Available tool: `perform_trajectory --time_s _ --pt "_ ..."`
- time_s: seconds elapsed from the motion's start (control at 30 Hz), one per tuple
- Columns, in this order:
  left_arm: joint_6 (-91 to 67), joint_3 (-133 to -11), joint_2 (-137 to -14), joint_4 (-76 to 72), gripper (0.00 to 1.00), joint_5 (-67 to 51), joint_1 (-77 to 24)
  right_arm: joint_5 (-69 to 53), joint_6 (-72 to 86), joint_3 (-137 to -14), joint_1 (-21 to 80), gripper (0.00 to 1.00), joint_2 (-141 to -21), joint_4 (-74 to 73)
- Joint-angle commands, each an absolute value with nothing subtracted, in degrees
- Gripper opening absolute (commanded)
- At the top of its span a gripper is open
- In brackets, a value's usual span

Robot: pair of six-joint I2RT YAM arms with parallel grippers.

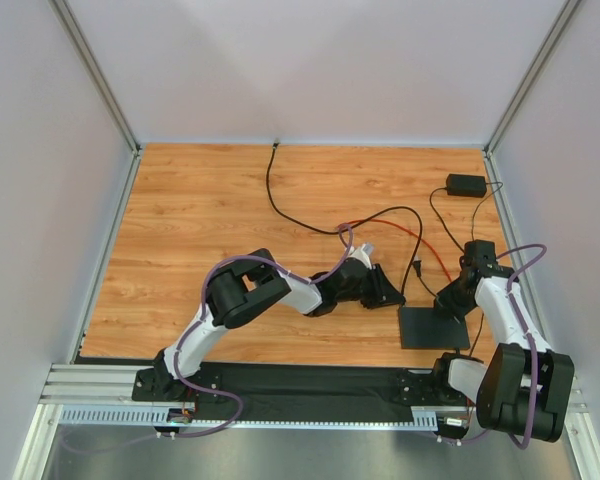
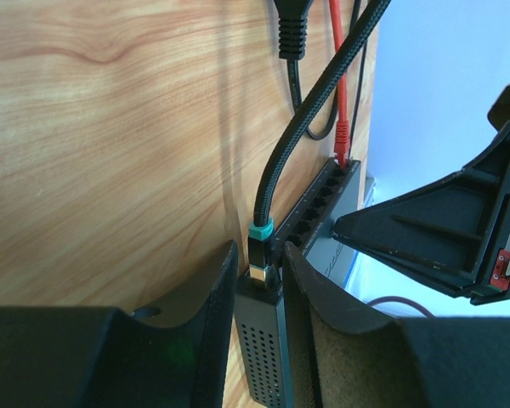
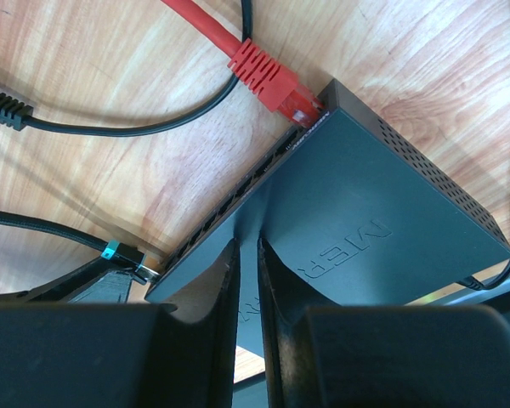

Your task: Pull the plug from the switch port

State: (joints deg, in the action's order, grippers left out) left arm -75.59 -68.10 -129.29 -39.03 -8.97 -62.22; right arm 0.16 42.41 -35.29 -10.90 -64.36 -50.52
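The switch is a thin flat black box lying at the right front of the table. A plug with a teal collar and a braided black cable sits at the end port on its corner, with its metal tip showing. The port itself is hidden behind the plug. My left gripper straddles this plug, with a narrow gap on each side and the fingers partly closed in. The plug also shows at the left corner in the right wrist view. My right gripper is shut, its tips resting on the switch top.
A red cable is plugged into the far end of the port row. A loose black power plug and black cables lie on the wood behind the switch. A small black adapter brick sits at the back right.
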Motion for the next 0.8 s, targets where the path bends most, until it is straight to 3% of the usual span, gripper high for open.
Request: perform_trajectory --time_s 0.0,0.37,0.5,0.63,0.77 --pt "-75.3 -67.6 -131.2 -44.6 0.36 -9.8 -62.6 0.9 42.5 -33.8 -10.6 0.15 -65.2 -47.9" --pt "-76.4 -68.2 -133.0 -46.2 0.27 -10.5 -62.8 1.0 42.4 -34.0 -10.6 0.15 -64.9 -48.1" --pt "-76.5 -67.2 -133.0 -48.1 0.19 -9.9 -62.8 1.2 42.5 -34.2 -10.6 0.15 -65.1 -48.2" --pt "-75.5 -67.2 -133.4 -49.4 0.04 -9.7 -62.8 1.8 42.6 -33.9 -10.6 0.15 -65.6 -48.1" --pt "-75.6 -66.4 -134.3 -52.3 0.00 -8.7 -62.8 2.4 42.7 -33.9 -10.6 0.13 -67.2 -48.1"
